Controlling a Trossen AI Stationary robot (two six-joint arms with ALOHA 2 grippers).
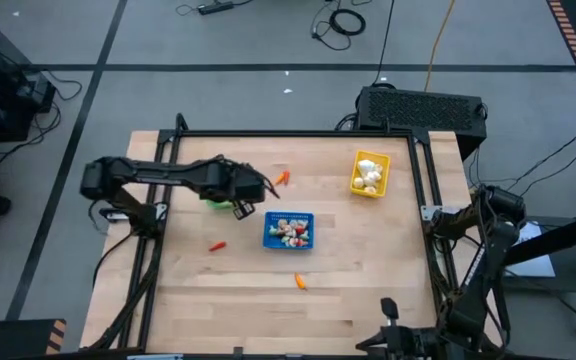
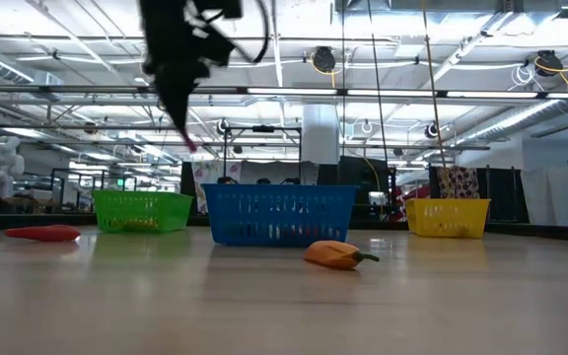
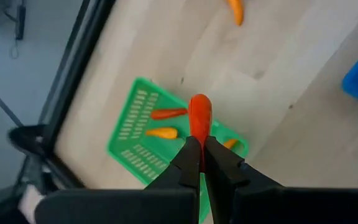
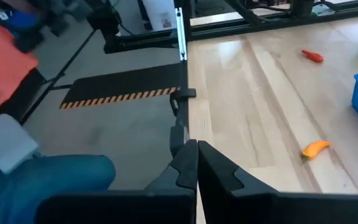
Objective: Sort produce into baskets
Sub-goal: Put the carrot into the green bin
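My left gripper [image 3: 201,144] is shut on a red-orange carrot-like piece [image 3: 199,115] above the green basket [image 3: 143,134], which holds a red piece and two orange ones. In the high view the left arm covers most of that basket [image 1: 220,206]. The blue basket [image 1: 289,230], mid-table, holds mixed red and white bits, and the yellow basket [image 1: 369,172], far right, holds white bulbs. Loose on the table lie an orange piece [image 1: 282,178], a red piece [image 1: 217,245] and another orange piece [image 1: 301,281]. My right gripper [image 4: 197,152] is shut on nothing at the table's near right edge. My left gripper pinches the carrot-like piece by its near end [image 3: 200,138] between its two fingers. The rest of the piece sticks out past the fingertips, in line with them. The fingers slant down from above. The piece hangs clear over the green basket.
A black frame [image 1: 298,134] runs around the wooden table. A black box [image 1: 420,108] sits behind the far right corner. Bare wood lies between the baskets and the near edge. In the right wrist view a person's blue trouser leg [image 4: 42,180] shows beside the table.
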